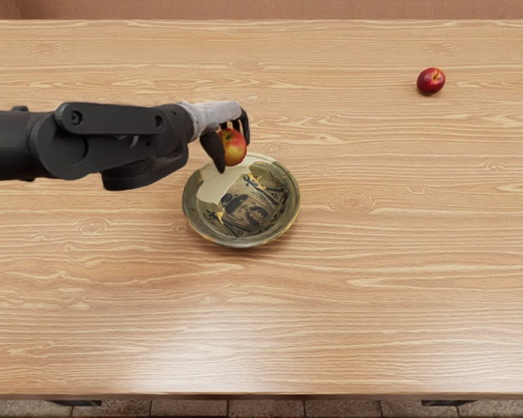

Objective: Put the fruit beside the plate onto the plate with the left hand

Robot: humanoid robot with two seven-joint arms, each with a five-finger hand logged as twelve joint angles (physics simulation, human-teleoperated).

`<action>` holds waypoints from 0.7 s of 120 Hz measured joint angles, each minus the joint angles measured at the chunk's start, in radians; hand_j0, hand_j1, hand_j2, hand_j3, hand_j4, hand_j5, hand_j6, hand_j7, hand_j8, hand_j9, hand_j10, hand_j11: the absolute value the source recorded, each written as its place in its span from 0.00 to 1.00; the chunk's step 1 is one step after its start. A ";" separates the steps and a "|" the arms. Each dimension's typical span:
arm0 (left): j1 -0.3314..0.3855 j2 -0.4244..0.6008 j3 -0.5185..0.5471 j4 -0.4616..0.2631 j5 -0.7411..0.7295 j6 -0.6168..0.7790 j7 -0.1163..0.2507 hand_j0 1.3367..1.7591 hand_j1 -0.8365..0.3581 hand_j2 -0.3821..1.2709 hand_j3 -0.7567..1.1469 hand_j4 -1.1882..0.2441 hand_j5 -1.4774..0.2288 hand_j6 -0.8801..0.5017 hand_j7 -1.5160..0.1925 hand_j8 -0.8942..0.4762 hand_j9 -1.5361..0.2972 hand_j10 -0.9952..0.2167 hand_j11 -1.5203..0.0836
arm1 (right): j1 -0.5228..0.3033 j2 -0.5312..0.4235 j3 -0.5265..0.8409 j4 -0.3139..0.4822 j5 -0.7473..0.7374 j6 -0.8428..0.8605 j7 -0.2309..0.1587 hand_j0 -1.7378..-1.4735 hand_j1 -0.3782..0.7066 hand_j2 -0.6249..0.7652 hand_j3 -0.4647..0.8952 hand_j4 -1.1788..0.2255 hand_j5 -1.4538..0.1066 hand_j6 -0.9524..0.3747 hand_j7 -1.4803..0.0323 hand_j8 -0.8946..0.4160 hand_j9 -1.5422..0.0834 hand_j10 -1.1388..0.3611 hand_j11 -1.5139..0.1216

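Over the plate's (241, 202) far rim, the left hand (220, 131) grips an apple (234, 145), seemingly clear of the dish.

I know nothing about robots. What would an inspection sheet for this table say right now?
Surface: wooden table, pale grain.
Job's things: fruit held above the far-left rim of the plate, not yet set on it.
Clutter: second red fruit lying at the table's far right.
Grippers: left hand closed on the fruit; right hand not in view.
Cables: nothing seen.
Surroundings: paved floor below the table's front edge.
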 joint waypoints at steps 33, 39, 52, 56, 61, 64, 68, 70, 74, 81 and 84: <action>0.015 -0.033 -0.023 -0.065 -0.034 -0.015 0.018 0.75 0.41 0.49 0.40 0.47 0.30 0.38 0.34 0.35 0.33 0.25 0.37 | 0.000 0.000 0.000 0.000 0.000 0.000 0.000 0.30 0.06 0.44 0.34 0.82 0.90 0.69 0.95 0.66 0.92 0.74 0.90; 0.021 -0.035 -0.023 -0.067 -0.041 -0.022 0.019 0.75 0.40 0.49 0.40 0.48 0.29 0.39 0.34 0.35 0.33 0.25 0.37 | 0.000 0.000 0.000 0.000 0.000 0.000 0.000 0.30 0.06 0.44 0.34 0.82 0.90 0.69 0.95 0.66 0.92 0.74 0.90; 0.030 -0.034 -0.020 -0.065 -0.047 -0.027 0.020 0.75 0.44 0.44 0.40 0.45 0.33 0.36 0.37 0.33 0.37 0.29 0.41 | 0.000 0.000 0.000 0.000 0.000 0.000 0.000 0.30 0.06 0.44 0.34 0.82 0.90 0.69 0.95 0.66 0.92 0.74 0.90; 0.031 -0.034 -0.020 -0.064 -0.054 -0.027 0.020 0.76 0.47 0.42 0.40 0.47 0.37 0.36 0.41 0.34 0.40 0.32 0.44 | 0.000 0.000 0.000 0.000 0.000 0.000 0.000 0.30 0.06 0.44 0.34 0.82 0.90 0.69 0.95 0.66 0.92 0.74 0.90; 0.031 -0.034 -0.021 -0.063 -0.064 -0.028 0.020 0.76 0.51 0.39 0.40 0.50 0.43 0.38 0.46 0.36 0.44 0.37 0.50 | 0.000 0.000 0.000 0.000 0.000 0.000 0.000 0.30 0.06 0.44 0.34 0.82 0.90 0.69 0.95 0.66 0.92 0.74 0.90; 0.031 -0.034 -0.022 -0.062 -0.069 -0.029 0.020 0.76 0.54 0.37 0.40 0.52 0.45 0.39 0.49 0.37 0.47 0.40 0.53 | 0.000 0.000 0.000 0.000 0.000 0.000 0.000 0.30 0.06 0.44 0.34 0.82 0.90 0.69 0.95 0.66 0.92 0.74 0.90; 0.031 -0.033 -0.023 -0.062 -0.074 -0.029 0.020 0.76 0.57 0.36 0.40 0.54 0.49 0.40 0.52 0.39 0.50 0.43 0.56 | 0.000 0.000 0.000 0.000 0.000 0.000 0.000 0.30 0.06 0.44 0.34 0.82 0.90 0.69 0.95 0.66 0.92 0.74 0.90; 0.031 -0.033 -0.024 -0.062 -0.076 -0.030 0.020 0.76 0.58 0.35 0.40 0.55 0.50 0.40 0.53 0.39 0.51 0.45 0.57 | 0.000 0.000 0.000 0.000 0.000 0.000 0.000 0.30 0.06 0.44 0.34 0.82 0.90 0.69 0.95 0.66 0.92 0.74 0.90; 0.029 -0.028 -0.025 -0.062 -0.079 -0.030 0.020 0.76 0.61 0.34 0.40 0.57 0.53 0.41 0.56 0.40 0.53 0.47 0.60 | 0.000 0.000 0.000 0.000 0.000 0.000 0.000 0.30 0.06 0.44 0.34 0.82 0.90 0.69 0.95 0.66 0.92 0.74 0.90; 0.023 0.004 -0.043 -0.063 -0.082 -0.037 0.020 0.76 0.64 0.32 0.40 0.59 0.56 0.42 0.59 0.42 0.56 0.51 0.63 | 0.000 0.000 0.000 0.000 0.000 0.000 0.000 0.30 0.06 0.44 0.34 0.82 0.90 0.69 0.95 0.66 0.92 0.74 0.90; 0.023 0.030 -0.059 -0.063 -0.084 -0.047 0.020 0.76 0.65 0.31 0.40 0.59 0.58 0.42 0.60 0.43 0.58 0.52 0.65 | 0.000 0.000 0.000 0.000 0.000 0.000 0.000 0.30 0.06 0.44 0.34 0.82 0.90 0.69 0.95 0.66 0.92 0.74 0.90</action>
